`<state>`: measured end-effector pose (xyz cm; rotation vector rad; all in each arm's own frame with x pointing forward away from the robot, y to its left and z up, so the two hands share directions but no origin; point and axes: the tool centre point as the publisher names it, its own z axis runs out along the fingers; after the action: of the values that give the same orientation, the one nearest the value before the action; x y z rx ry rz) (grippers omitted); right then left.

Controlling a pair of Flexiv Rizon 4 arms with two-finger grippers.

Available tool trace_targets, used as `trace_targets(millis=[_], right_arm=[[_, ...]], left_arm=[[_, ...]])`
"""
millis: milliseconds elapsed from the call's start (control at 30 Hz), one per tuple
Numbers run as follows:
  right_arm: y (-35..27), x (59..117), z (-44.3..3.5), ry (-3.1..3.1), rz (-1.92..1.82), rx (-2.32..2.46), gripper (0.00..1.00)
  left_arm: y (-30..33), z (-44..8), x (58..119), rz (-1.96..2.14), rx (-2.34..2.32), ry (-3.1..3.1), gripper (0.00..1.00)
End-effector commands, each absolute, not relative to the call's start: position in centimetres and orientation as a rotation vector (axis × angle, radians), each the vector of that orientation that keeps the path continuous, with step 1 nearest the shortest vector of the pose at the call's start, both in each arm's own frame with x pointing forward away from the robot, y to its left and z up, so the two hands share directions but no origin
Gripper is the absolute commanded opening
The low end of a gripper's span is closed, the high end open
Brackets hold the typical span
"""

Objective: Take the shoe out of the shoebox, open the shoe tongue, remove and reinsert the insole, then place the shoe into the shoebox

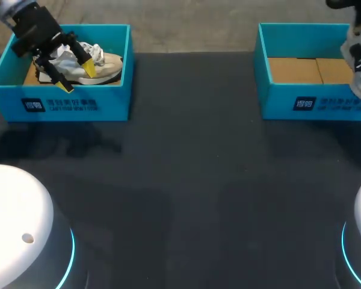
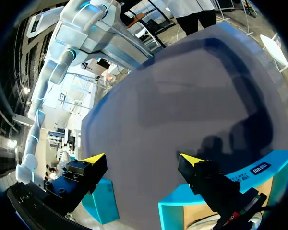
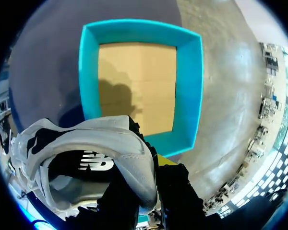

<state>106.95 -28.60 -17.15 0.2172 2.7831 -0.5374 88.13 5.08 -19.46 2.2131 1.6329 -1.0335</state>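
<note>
A dark, matte desk (image 1: 192, 180) carries two open teal shoeboxes, both set along its far edge. The left shoebox (image 1: 78, 105) sits near the far left corner and the right shoebox (image 1: 301, 102) near the far right corner, well apart, with bare desk between them. Each shows a printed panel on its near wall.

- Shoe (image 3: 101, 143): white and grey upper with black panels, held close before the camera, one edge passing between the gripper's fingers and hiding part of the box's nearer wall.
- Right gripper (image 3: 151, 167): black fingers clamped on the shoe's edge from both sides; one yellow tip shows, the other is hidden.
- Shoebox (image 3: 189, 91): teal walls, open, ahead of the gripper.
- Cardboard floor (image 3: 144, 72): brown, bare, crossed by a dark shadow (image 3: 117, 98).
- Table (image 3: 48, 62): dark surface under the box.
</note>
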Motion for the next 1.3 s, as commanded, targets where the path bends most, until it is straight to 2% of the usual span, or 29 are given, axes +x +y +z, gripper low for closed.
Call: trace_targets(millis=[33,367,567,833,1067,1300], right_arm=[[-30.6,107.3,-17.2,2.781,-0.529,0.25,0.0],[-33.6,107.6,-16.9,2.753,-0.557,0.558,0.0],[-35.0,107.3,-16.0,2.531,-0.58,1.311,0.0],[-36.1,106.6,-16.2,2.207,-0.51,2.055,0.0],[-36.5,105.0,-15.9,2.01,-0.386,2.303,0.0],[-35.7,104.6,-15.8,2.009,-0.39,2.205,0.0]], left_arm=[[5.1,-19.4,88.1,-1.031,2.215,1.633,1.0],[5.1,-19.4,88.1,-1.031,2.215,1.633,1.0],[5.1,-19.4,88.1,-1.031,2.215,1.633,1.0],[5.1,-19.4,88.1,-1.031,2.215,1.633,1.0],[5.1,-19.4,88.1,-1.031,2.215,1.633,1.0],[5.1,-19.4,88.1,-1.031,2.215,1.633,1.0]])
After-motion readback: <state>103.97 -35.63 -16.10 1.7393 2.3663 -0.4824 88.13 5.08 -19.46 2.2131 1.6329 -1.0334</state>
